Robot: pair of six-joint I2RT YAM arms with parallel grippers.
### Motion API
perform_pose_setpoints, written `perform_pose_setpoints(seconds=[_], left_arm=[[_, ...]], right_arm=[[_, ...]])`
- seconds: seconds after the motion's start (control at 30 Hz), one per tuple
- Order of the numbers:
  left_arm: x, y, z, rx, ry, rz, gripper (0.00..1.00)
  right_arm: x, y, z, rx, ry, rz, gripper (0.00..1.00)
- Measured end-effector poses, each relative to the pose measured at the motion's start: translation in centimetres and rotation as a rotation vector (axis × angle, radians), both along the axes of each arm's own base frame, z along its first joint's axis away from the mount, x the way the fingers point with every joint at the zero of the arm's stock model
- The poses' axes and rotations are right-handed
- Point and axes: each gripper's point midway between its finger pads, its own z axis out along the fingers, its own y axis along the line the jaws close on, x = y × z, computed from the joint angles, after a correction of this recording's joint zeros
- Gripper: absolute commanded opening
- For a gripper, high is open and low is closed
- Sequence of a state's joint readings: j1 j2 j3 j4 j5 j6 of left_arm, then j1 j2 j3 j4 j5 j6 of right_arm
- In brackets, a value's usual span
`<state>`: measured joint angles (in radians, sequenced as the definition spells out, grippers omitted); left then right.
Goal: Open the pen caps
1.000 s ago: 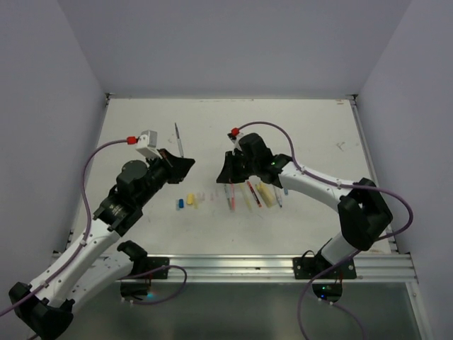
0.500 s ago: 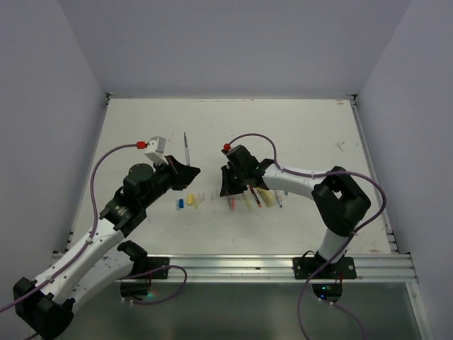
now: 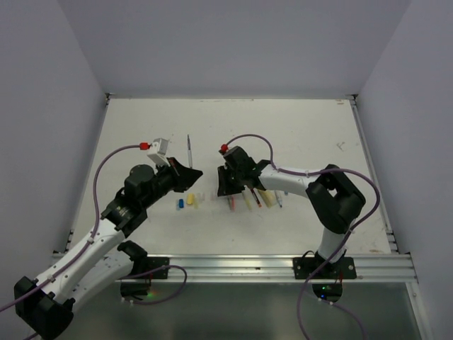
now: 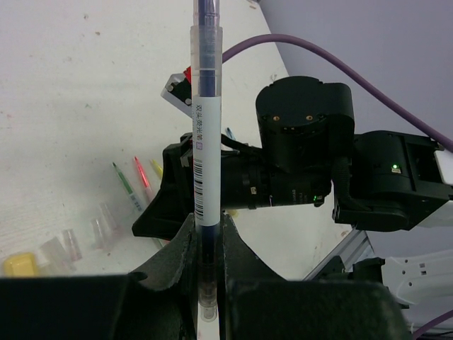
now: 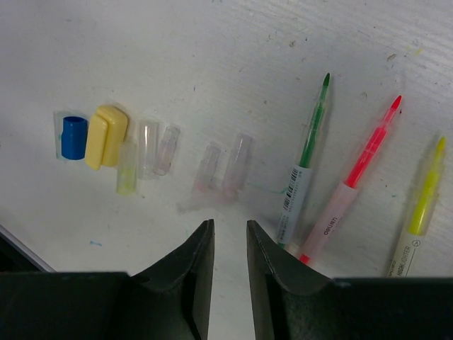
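My left gripper (image 4: 207, 234) is shut on a dark blue pen (image 4: 206, 142) with a white label. The pen points up and away, and the top view shows the pen (image 3: 189, 146) sticking out past the left gripper (image 3: 185, 174). My right gripper (image 5: 229, 225) hovers low over the table, its jaws a little apart with nothing between them. Just beyond its tips lies a row of loose pen caps: a blue cap (image 5: 73, 137), a yellow cap (image 5: 106, 134), a yellow-green clear cap (image 5: 127, 168), clear caps (image 5: 157, 147) and pinkish caps (image 5: 224, 166).
Uncapped pens lie to the right of the caps: a green pen (image 5: 304, 170), a red pen (image 5: 357, 180) and a yellow pen (image 5: 422, 209). From above, these pens (image 3: 251, 197) lie beside the right gripper (image 3: 225, 185). White walls enclose the table (image 3: 297, 127), and a metal rail (image 3: 283, 268) runs along its near edge.
My right gripper has moved down over the row of caps, and its jaws have parted slightly. The left arm has carried the pen a little to the right.
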<state>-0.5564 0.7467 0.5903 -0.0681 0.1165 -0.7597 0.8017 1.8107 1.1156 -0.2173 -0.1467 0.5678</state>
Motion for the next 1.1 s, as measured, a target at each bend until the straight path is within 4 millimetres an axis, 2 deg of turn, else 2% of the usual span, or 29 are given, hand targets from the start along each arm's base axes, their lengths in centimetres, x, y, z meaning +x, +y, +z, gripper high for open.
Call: perform_pose_setpoints(seconds=[0.27,0.37,0.5,0.7,0.8,0.9,1.1], left_arm=[[-0.4,-0.3,-0.3,-0.009,0.006,-0.022,0.0],[-0.7,-0.3,-0.9,-0.007,0.016,-0.034,0.0],[-1.0,-1.0,-1.4,-0.022,0.009,-0.078,0.0],[-1.7,-2.9,-3.4,-0.051,0.034,-0.19,0.0],[-2.2,-3.6,-4.6,-0.073,0.065,-0.233,0.0],[-2.6,-3.9,-4.8,-0.093,0.076,-0.258,0.0],[-2.8,-4.5,-3.3,-0.151,0.036,-0.289,0.0]], right_arm=[[0.5,-0.1,0.2,-0.012,-0.027,-0.013,0.3],[0.6,-0.6,1.2,-0.022,-0.054,-0.014,0.31],[0.7,-1.4,5.1,0.004,-0.133,-0.008,0.32],[0.2,-2.0,14.4,0.169,-0.299,0.017,0.41],[-0.3,-1.9,17.8,0.248,-0.353,0.031,0.41],[-0.4,-1.4,19.2,0.29,-0.368,0.045,0.41],[-0.7,0.1,19.0,0.345,-0.321,0.068,0.41]])
